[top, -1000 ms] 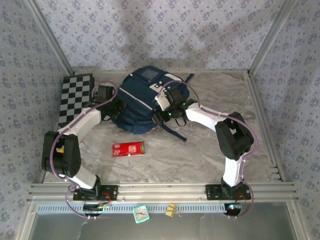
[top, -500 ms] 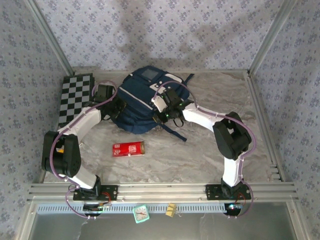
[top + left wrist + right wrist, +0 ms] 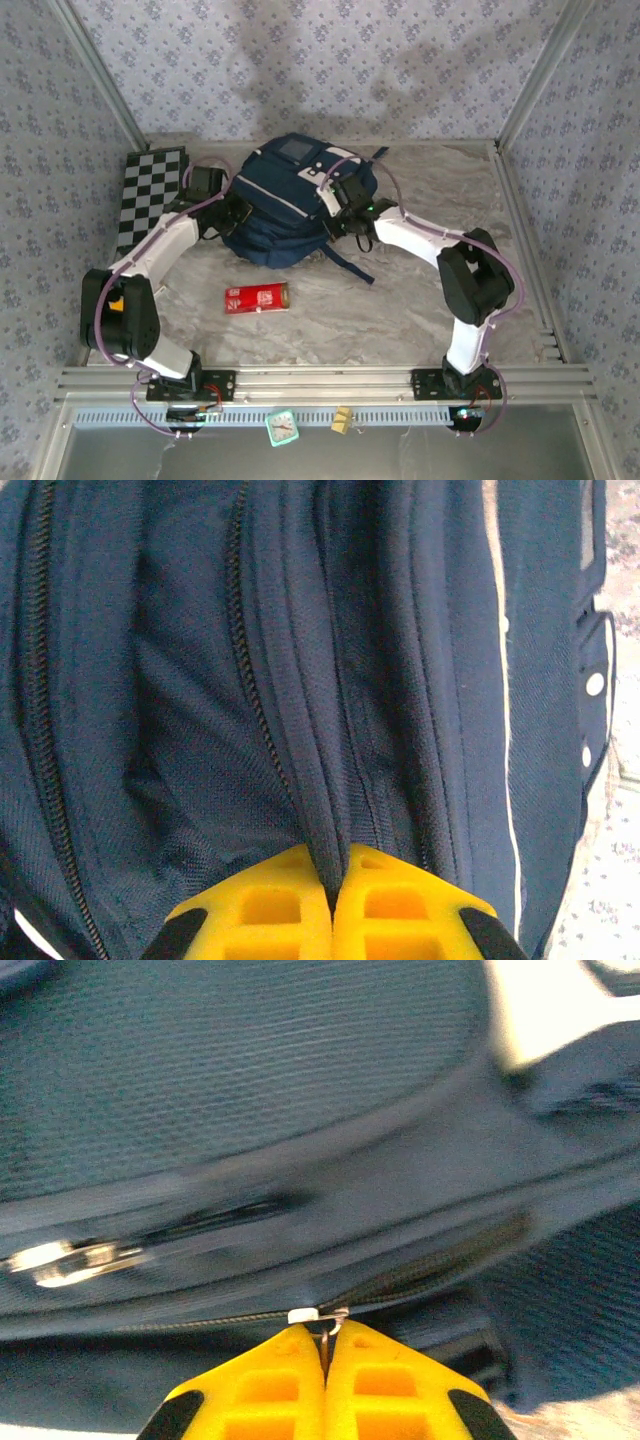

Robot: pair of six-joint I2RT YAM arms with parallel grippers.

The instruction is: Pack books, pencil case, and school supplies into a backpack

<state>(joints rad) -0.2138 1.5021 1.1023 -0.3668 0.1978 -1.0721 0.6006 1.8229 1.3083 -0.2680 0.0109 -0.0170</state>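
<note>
Nearest, the red box (image 3: 257,297) lies on the bench (image 3: 400,300), well apart from the backpack (image 3: 285,200) farther back. At the bag's left side, the left gripper (image 3: 333,865) is pinched tight on a raised ridge of navy fabric. At its right side, the right gripper (image 3: 322,1338) is clamped on a small metal zipper pull (image 3: 318,1316). That hold looks thin. A skewed tug could slip the pull free, or the fabric ridge could slide out and let the bag drag along.
</note>
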